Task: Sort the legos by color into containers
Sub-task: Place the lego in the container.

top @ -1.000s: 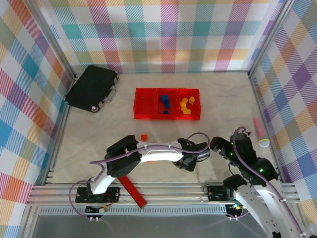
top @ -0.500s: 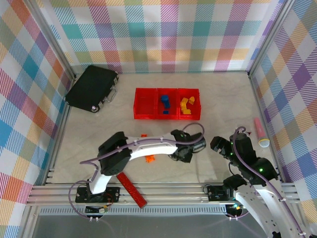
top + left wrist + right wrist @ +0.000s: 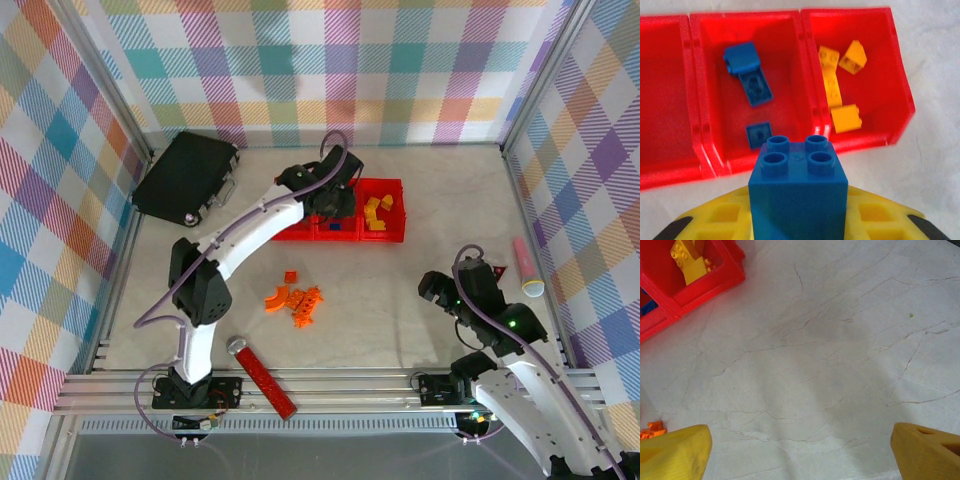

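The containers sit at twelve o'clock, your left gripper over them.
Your right gripper stands spread at four o'clock; orange legos lie loose at six; your left pinches a blue lego.

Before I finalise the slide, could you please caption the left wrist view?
Left fingers hold a blue brick above red bins containing blue legos and yellow legos.

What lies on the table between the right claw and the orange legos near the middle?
Nothing. In the top view the table between the right claw and the orange legos is bare.
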### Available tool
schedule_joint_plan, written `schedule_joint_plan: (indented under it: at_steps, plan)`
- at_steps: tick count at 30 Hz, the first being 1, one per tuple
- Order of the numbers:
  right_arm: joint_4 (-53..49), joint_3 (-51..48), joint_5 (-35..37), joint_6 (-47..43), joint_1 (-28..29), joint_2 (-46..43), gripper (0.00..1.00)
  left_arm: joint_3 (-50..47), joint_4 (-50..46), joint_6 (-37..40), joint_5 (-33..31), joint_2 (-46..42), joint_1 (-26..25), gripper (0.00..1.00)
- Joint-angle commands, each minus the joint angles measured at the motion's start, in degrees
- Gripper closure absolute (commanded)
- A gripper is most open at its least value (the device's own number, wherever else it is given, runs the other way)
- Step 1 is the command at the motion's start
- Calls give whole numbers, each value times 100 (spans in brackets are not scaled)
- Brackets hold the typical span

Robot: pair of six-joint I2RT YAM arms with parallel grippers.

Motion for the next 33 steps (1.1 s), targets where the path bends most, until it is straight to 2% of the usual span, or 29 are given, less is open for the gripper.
schedule_joint_plan:
  at_steps: [1, 8, 13, 18, 23, 26, 33]
  plan:
    - [161, 1, -67, -153, -39, 75, 7, 494, -122, 350, 64, 608, 230, 82]
    - [160, -17, -172, -171, -41, 133, 7, 1495, 10, 531, 302, 1672, 589, 81]
    - [115, -87, -271, -122, -41, 100, 7, 1620, 194, 664, 182, 1992, 655, 76]
    - [85, -128, -316, -77, -46, 60, 7, 1585, 336, 656, 113, 2107, 673, 63]
    - [73, -141, -324, -31, -46, 15, 7, 1261, 669, 593, 248, 1938, 670, 41]
    - [44, -107, -307, -31, -40, 5, 7, 1087, 855, 626, 279, 1743, 671, 34]
    - [-23, 41, -324, -64, -40, 1, 7, 1091, 887, 1025, 467, 1050, 648, 25]
